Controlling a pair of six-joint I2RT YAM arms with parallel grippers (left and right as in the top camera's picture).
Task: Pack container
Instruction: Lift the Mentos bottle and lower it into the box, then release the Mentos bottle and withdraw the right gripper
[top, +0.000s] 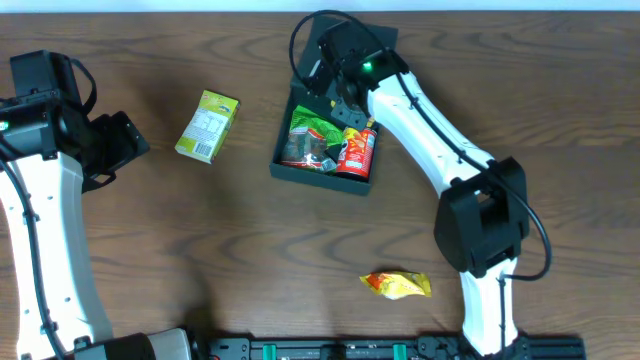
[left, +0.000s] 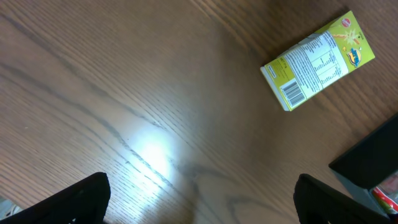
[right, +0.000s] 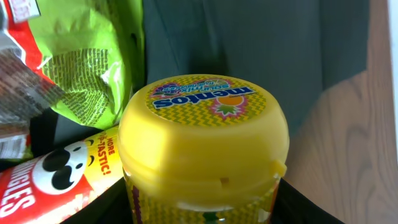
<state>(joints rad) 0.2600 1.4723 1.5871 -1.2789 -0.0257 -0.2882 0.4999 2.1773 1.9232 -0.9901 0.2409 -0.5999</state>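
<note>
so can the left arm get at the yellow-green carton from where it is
Probably yes: the carton lies flat on bare table near the open left gripper, with nothing between them.

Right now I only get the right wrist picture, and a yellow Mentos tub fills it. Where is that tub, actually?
Observer: From overhead, the Mentos tub sits between the right fingers, over the far side of the dark teal container.
Operator: Is anything lying outside that box?
Observer: Yes, two things lie loose on the table: a yellow-green carton to the container's left and a yellow snack packet nearer the front edge.
Operator: And the other arm?
Observer: The left fingers are wide open above bare table, holding nothing.
</note>
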